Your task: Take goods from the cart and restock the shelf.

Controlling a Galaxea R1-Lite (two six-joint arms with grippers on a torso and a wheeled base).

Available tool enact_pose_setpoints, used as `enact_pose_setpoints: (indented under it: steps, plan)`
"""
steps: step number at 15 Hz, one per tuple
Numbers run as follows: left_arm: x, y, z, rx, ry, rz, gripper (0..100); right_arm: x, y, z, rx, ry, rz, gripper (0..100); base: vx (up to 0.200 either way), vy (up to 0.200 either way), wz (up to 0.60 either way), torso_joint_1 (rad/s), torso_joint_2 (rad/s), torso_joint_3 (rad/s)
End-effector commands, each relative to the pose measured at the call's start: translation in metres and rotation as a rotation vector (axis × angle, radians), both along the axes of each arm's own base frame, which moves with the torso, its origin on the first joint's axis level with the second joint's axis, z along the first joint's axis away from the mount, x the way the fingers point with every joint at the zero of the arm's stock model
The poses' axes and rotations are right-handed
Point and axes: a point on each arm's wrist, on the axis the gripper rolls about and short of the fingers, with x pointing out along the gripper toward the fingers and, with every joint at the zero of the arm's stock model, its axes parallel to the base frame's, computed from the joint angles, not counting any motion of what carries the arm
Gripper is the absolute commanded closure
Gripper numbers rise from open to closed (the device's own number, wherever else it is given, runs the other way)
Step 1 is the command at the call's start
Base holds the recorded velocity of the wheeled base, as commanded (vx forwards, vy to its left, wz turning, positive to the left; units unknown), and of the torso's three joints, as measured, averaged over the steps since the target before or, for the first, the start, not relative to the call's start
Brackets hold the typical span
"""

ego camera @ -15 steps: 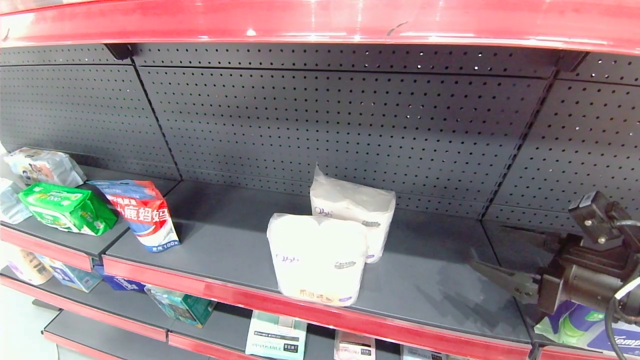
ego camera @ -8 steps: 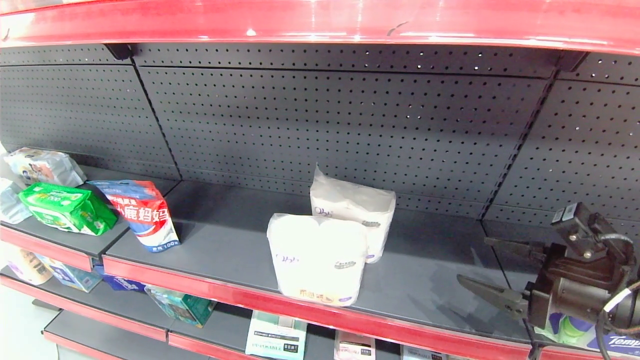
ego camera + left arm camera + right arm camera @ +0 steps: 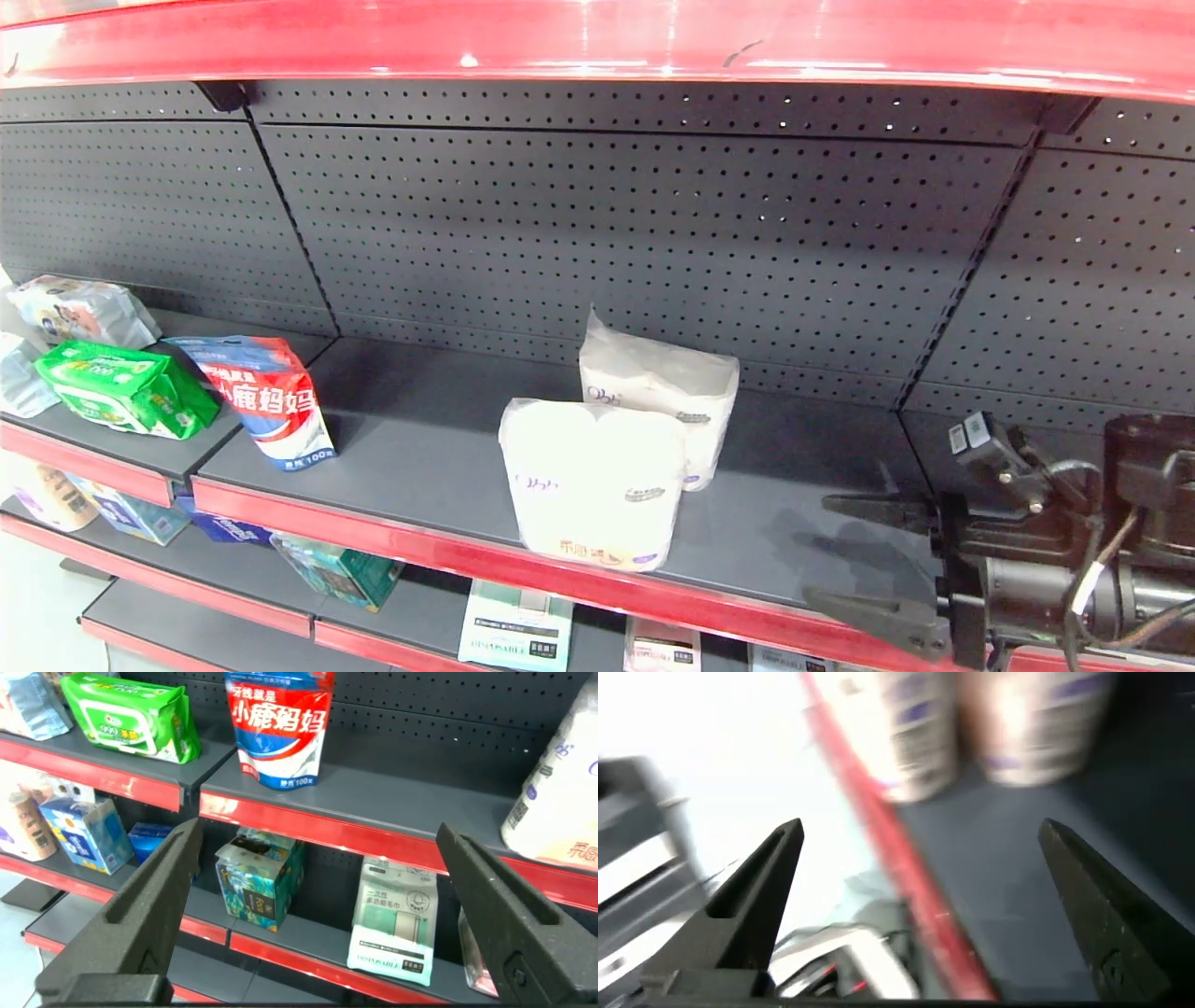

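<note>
We are seeing two white paper packs standing upright near the middle of the dark grey shelf board (image 3: 429,434). The front white pack (image 3: 593,481) is sitting close to the red front lip (image 3: 392,539), and the rear white pack (image 3: 663,392) is standing just behind it and a little to the right, touching or nearly touching it. The right gripper (image 3: 820,551) is hanging at the right end of this board, pointing toward the packs but well apart from them, its jaws spread wide and holding nothing. Its own blurred view is catching both packs beyond the parted fingers (image 3: 752,905). The left gripper (image 3: 318,831) is likewise gaping wide and empty, hanging in front of the lower tiers. Its camera is giving us a closer look down there, where a teal box (image 3: 260,879), a white-and-green pack (image 3: 394,917) and blue packs (image 3: 89,831) are sitting. Farther left on the upper board, a red-and-blue bag (image 3: 266,397) is standing upright, with a green wipes pack (image 3: 126,387) beside it on the neighbouring section. A perforated dark back panel (image 3: 653,233) is rising behind everything, and a glossy red ledge (image 3: 597,37) is running across the top.
</note>
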Motion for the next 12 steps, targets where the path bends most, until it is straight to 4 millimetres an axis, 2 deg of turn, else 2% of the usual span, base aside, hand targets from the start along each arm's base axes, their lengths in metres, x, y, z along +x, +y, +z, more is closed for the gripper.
enact_pose_setpoints:
  steps: [1, 3, 6, 9, 10, 12]
  plan:
    - [0.0, 0.0, 0.0, 0.0, -0.001, 0.001, 0, 0.004, 0.006, -0.023, 0.015, 0.143, 0.097, 0, 0.0, 0.0, 0.0, 0.0, 0.0, 0.0]
    - [0.0, 0.0, 0.0, 0.0, -0.001, 0.001, 0, 0.001, 0.005, -0.025, 0.049, 0.183, 0.15, 0, 0.0, 0.0, 0.0, 0.0, 0.0, 0.0]
    - [0.0, 0.0, 0.0, 0.0, -0.001, 0.001, 0, 0.002, 0.003, -0.023, 0.073, 0.138, 0.223, 0, 0.0, 0.0, 0.0, 0.0, 0.0, 0.0]
    - [0.0, 0.0, 0.0, 0.0, -0.001, 0.0, 0, 0.006, -0.013, -0.019, 0.057, 0.056, 0.163, 0, 0.0, 0.0, 0.0, 0.0, 0.0, 0.0]
    - [0.0, 0.0, 0.0, 0.0, -0.001, 0.001, 0, 0.005, -0.013, -0.019, 0.057, 0.055, 0.162, 0, 0.0, 0.0, 0.0, 0.0, 0.0, 0.0]
    - [0.0, 0.0, 0.0, 0.0, -0.001, 0.001, 0, 0.01, -0.026, -0.018, 0.054, 0.046, 0.091, 0, 0.0, 0.0, 0.0, 0.0, 0.0, 0.0]
